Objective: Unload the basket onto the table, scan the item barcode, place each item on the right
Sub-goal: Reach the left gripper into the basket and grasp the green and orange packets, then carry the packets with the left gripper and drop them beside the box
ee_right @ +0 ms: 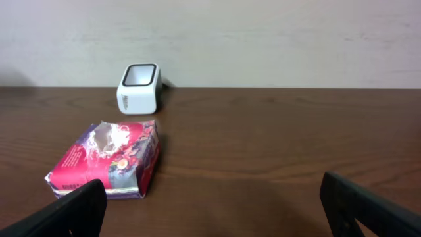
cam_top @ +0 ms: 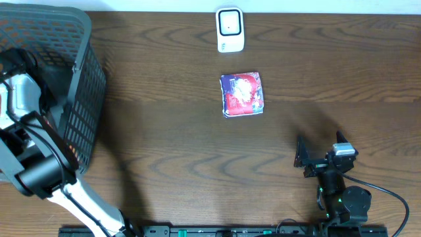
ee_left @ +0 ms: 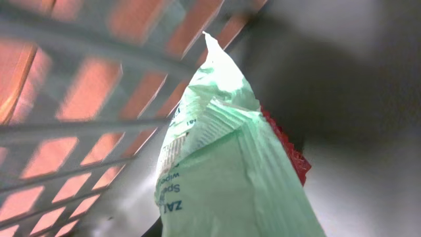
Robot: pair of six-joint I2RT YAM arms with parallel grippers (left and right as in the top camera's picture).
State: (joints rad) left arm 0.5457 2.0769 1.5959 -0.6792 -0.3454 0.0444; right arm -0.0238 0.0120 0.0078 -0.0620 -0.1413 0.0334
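Left wrist view shows none of the left fingers themselves; they are closed tight, and the pale green packet (ee_left: 223, 171) rising from the bottom of the frame appears to be pinched between them; its own red edge shows just behind, and the basket (ee_left: 79, 125) mesh stands close on the left. To do this pick well, lift straight up so the mesh is not snagged; then check which face carries the barcode before carrying the packet across to the scanner (cam_top: 230, 29), which sits at the middle of the far edge of the counter (cam_top: 164, 151). The left arm (cam_top: 39, 168) bends in from the near left corner and dips its wrist into the basket at the left edge; the right fingers (ee_right: 72, 209) are spread wide and empty, the right arm folded low by the near edge, facing a red-and-purple packet (cam_top: 243, 94) lying just in front of the scanner.
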